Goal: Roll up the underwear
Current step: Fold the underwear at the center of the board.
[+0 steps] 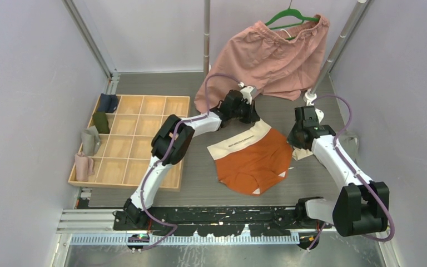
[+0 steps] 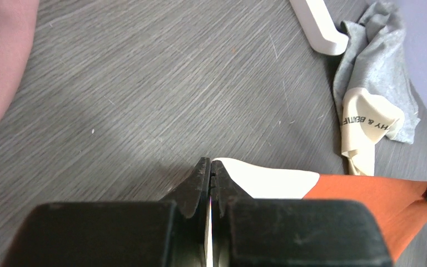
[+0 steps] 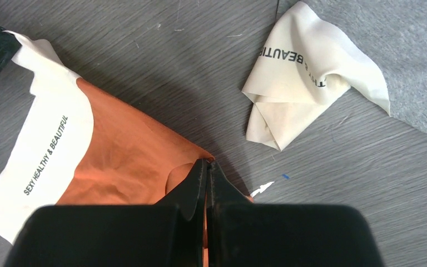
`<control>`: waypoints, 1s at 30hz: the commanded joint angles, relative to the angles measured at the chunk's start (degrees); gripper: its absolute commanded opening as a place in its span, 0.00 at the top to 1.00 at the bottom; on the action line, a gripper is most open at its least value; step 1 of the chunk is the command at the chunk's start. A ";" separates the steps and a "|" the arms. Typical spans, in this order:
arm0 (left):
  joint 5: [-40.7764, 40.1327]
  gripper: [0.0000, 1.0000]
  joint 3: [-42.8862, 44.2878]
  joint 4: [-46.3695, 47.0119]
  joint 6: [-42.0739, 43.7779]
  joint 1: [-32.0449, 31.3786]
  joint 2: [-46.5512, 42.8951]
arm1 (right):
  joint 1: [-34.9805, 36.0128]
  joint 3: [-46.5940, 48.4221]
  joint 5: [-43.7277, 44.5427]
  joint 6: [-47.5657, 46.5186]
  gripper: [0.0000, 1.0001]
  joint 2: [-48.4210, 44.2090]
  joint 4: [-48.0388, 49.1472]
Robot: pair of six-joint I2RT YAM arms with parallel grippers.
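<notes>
At mid-table (image 1: pixel 200 186), the orange underwear (image 1: pixel 253 161) lies spread flat on the grey wood-grain surface, its cream waistband toward the far left and the leg openings toward the arm bases. Black lettering runs along the waistband.

Left gripper (image 1: pixel 253 118): positioned at the far corner of the waistband. The left wrist view shows its jaws pressed together at the tip (image 2: pixel 210 169), with the cream band coming out directly from between them and a pale strip of cloth visible in the seam. Finding: clamped on the orange underwear at the waistband.

Right gripper (image 1: pixel 292 142): positioned at the right-hand corner of the same garment. The right wrist view shows the jaws closed (image 3: pixel 207 167) over the orange edge, with orange cloth showing in the seam below the tip. Finding: clamped on the orange underwear at its side edge.

The grey underwear (image 3: pixel 378 55) lies crumpled on the table just right of the right gripper, apart from the orange piece, its cream band folded over itself. From above it is largely hidden by the right arm.

Pink shorts (image 1: pixel 272 55) hang on a green hanger (image 1: pixel 292 16) at the back, their lower hem resting on the table behind the left gripper.

A wooden tray (image 1: pixel 139 139) with compartments sits at the left; its left-hand column holds four small folded items.
</notes>
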 commanded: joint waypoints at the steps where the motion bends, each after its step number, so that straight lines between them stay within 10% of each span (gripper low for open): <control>1: 1.25 0.99 -0.03 10.32 -2.93 1.22 -3.36 | -0.18 2.73 2.38 -0.35 0.99 -2.28 -2.29; 13: 2.68 0.99 -3.66 23.74 -3.59 1.31 -5.11 | -0.20 7.18 4.95 -2.78 0.99 -5.78 -6.43; 30: 5.48 0.99 -19.41 39.50 -8.12 6.04 -11.75 | 9.02 8.31 -16.04 -2.71 0.99 -3.41 -10.28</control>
